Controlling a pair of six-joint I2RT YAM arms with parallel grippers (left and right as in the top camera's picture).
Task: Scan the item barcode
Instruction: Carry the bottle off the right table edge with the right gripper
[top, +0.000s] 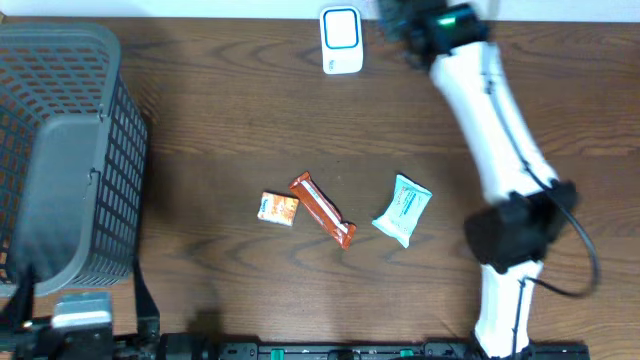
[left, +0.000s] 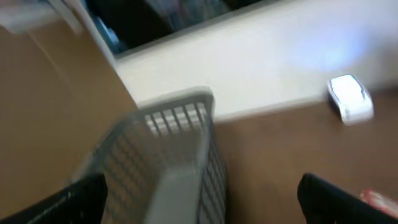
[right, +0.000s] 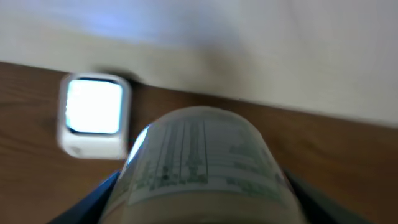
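Note:
My right gripper (right: 205, 208) is shut on a round container (right: 202, 155) with a white label of green print. It fills the lower middle of the right wrist view, and no barcode shows on the blurred label. The white scanner (right: 93, 115) stands just ahead and to the left, its window lit. From overhead, the right gripper (top: 425, 30) and the green-topped container (top: 452, 22) sit at the table's far edge, right of the scanner (top: 341, 41). My left gripper (left: 202, 199) is open and empty over the basket rim at the near left.
A grey mesh basket (top: 60, 150) takes up the left side of the table. An orange packet (top: 278, 207), a red-orange bar (top: 323, 210) and a light blue packet (top: 402, 210) lie in the middle. The right arm stretches along the right side.

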